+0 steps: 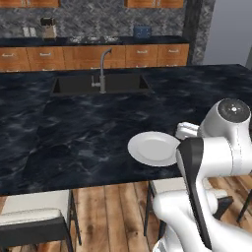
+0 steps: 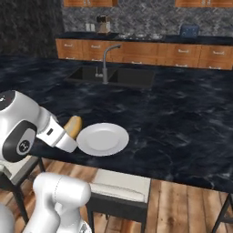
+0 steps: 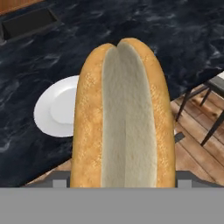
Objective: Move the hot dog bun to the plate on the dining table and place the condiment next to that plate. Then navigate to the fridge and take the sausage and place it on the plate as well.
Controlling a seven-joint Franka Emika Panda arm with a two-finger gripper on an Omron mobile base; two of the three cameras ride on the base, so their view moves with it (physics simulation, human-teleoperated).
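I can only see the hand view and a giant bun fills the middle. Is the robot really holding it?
Observer: Yes. In the right base view the hot dog bun sticks out of the gripper, over the table top, beside the plate.
Operator: Is anything on the plate already?
Observer: No, the left base view shows its whole top bare.
Operator: What's behind the plate?
Observer: A sink with a steel tap, set into the dining table.
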